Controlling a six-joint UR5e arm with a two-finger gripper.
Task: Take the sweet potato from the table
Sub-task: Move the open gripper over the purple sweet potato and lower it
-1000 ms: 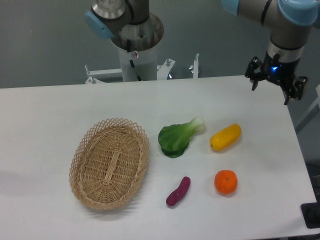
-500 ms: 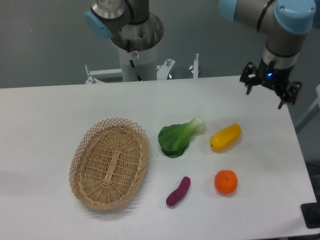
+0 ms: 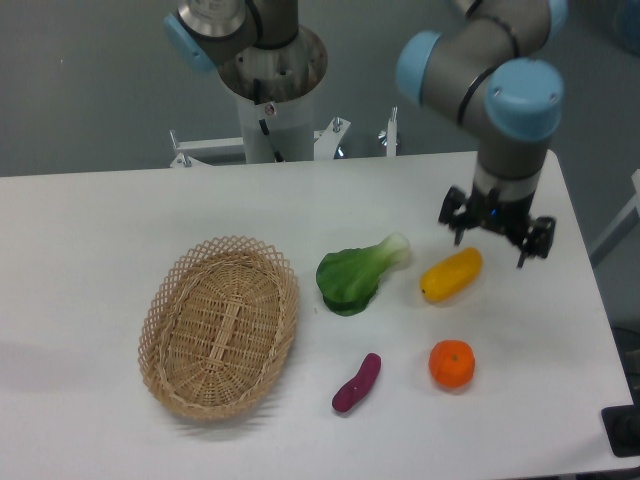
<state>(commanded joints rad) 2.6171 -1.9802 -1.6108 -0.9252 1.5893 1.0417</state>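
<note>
Gripper [image 3: 491,240] hangs with jaws spread wide and holding nothing, just above the yellow vegetable [image 3: 451,274], while the sweet potato [image 3: 357,382] lies on the table [image 3: 90,220] between basket [image 3: 219,326] and orange [image 3: 451,363].

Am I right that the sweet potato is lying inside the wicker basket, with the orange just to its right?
Not quite. The camera view shows the sweet potato lying on the bare table, to the right of the wicker basket and outside its rim. The orange is indeed just to its right.
</note>
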